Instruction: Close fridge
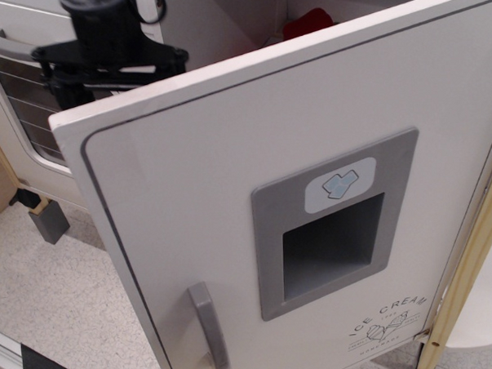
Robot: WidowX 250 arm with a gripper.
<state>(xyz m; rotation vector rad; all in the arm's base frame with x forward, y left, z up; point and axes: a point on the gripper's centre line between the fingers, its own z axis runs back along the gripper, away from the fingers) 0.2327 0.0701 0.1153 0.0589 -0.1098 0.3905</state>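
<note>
In front of the pincer (66,82) — the fridge (313,222), door ajar

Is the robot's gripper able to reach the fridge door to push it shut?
Probably yes. The gripper hangs just behind the top edge of the open fridge door, near its free corner, and nothing visible lies between them.

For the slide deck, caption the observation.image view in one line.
White toy fridge door with grey vertical handle stands open, black gripper behind its top edge.
</note>
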